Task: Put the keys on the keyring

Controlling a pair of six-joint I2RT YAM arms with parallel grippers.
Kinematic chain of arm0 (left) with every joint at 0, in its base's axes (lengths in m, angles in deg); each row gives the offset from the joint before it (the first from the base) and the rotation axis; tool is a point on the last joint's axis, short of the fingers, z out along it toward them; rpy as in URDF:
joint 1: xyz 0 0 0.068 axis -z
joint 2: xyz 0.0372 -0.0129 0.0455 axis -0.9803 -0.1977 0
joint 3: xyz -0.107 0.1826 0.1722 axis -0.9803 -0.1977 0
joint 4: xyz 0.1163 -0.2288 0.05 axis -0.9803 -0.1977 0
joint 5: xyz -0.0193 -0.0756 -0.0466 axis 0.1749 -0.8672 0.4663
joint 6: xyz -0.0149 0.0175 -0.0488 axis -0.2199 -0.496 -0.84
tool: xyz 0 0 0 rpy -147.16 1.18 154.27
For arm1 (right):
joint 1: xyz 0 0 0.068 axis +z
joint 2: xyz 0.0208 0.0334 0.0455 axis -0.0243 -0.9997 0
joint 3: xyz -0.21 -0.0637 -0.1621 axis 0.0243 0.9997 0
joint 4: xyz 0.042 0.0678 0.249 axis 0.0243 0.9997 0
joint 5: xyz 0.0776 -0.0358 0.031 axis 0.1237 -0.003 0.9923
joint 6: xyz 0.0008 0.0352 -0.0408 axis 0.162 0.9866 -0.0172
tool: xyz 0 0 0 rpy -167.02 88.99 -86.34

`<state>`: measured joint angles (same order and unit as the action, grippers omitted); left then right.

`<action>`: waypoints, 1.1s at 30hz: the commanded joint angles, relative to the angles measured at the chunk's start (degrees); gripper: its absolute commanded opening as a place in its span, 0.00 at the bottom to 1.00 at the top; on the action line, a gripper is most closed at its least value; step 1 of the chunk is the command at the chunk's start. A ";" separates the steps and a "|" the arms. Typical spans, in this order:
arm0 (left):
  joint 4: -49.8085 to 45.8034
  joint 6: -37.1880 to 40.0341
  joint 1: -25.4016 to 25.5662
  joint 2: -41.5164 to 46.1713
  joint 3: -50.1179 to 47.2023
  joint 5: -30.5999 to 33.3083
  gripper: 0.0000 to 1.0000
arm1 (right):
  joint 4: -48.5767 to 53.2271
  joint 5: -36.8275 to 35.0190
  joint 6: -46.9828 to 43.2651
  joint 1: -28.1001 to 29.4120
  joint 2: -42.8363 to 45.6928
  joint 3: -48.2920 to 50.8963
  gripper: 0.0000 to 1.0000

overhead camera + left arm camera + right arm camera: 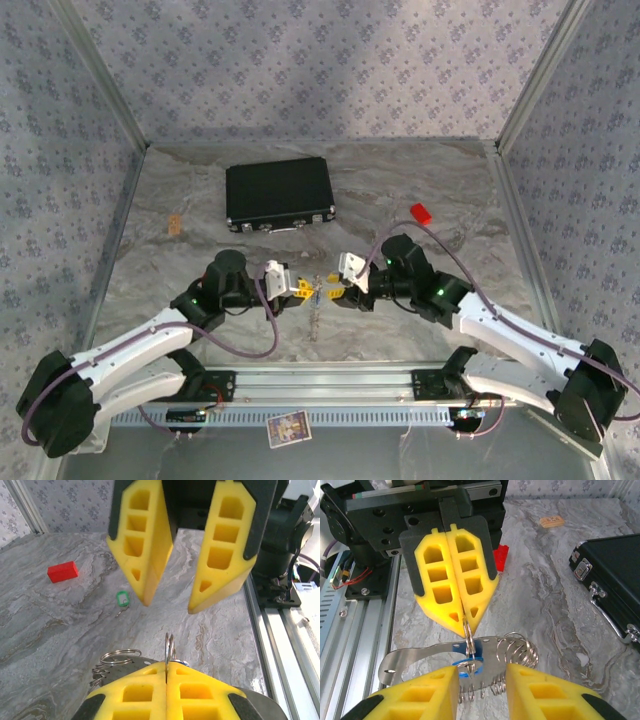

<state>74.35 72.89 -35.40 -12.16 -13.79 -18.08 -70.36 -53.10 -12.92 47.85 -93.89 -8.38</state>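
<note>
Closed black case (279, 193); green key (122, 598) loose on the table (60, 630)

Top cam's high behind the bases, looking down on the whole table (400, 190). Wrist cams sit super close, facing each other: left sees the right gripper (170, 607), right sees the left gripper (465, 622), both sharing the metal ring (166, 650) between.
</note>
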 commanded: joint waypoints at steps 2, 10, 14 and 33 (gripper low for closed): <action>9.49 -3.97 0.30 1.64 -0.97 -0.34 0.00 | -10.33 2.68 5.01 -0.49 1.44 2.86 0.31; 11.54 -5.48 0.62 1.42 -1.73 -0.78 0.00 | -13.69 6.14 7.65 -0.49 -1.08 3.37 0.30; 11.78 -5.59 1.00 1.31 -1.75 -0.82 0.00 | -14.03 5.72 7.79 -0.41 -2.02 3.15 0.28; -5.74 2.32 1.99 2.30 4.69 6.51 0.24 | -0.12 3.84 0.13 0.36 -2.52 -3.88 0.00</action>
<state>76.74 70.66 -34.04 -11.27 -13.53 -14.69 -77.12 -47.75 -8.35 47.67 -97.04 -7.96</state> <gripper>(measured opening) 0.241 0.049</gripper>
